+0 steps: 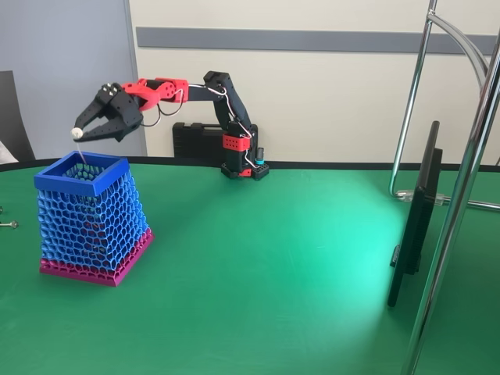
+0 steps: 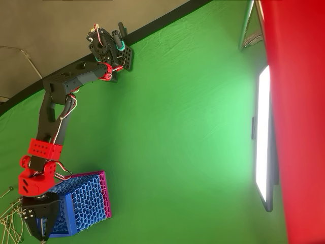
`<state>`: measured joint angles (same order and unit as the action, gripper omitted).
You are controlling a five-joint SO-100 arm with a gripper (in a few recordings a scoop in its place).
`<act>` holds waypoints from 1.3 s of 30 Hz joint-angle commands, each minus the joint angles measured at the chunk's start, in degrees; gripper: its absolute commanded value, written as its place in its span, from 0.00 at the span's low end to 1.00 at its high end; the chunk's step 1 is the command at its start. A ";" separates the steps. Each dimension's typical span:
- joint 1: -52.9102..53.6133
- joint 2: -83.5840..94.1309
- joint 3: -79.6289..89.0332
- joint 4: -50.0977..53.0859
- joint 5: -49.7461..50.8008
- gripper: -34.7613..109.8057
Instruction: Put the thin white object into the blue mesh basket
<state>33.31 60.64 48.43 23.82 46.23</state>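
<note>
The blue mesh basket [image 1: 82, 173] stands on its magenta base at the left of the green table, and it also shows in the overhead view [image 2: 84, 203]. My gripper [image 1: 79, 133] hovers just above its open rim, shut on the thin white object [image 1: 76, 133] at its small round end. The stick hangs down from the fingertips, and its lower tip reaches about the level of the rim, inside the opening. From overhead, my gripper [image 2: 41, 236] leaves the basket's rim and the stick in view.
The round end of a thin stick lies left of the basket. Several thin pale sticks [image 2: 10, 223] lie at the table's left edge. A flat black panel [image 1: 414, 226] and chrome stand poles [image 1: 457, 195] occupy the right side. A black case [image 1: 199, 141] sits behind the arm's base.
</note>
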 commanded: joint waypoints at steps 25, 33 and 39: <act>4.48 38.41 42.63 -11.87 -11.60 0.42; 0.53 60.03 63.72 -11.60 -18.19 0.41; -5.01 75.67 74.09 -3.78 -22.32 0.41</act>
<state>30.32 130.25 120.50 18.28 25.58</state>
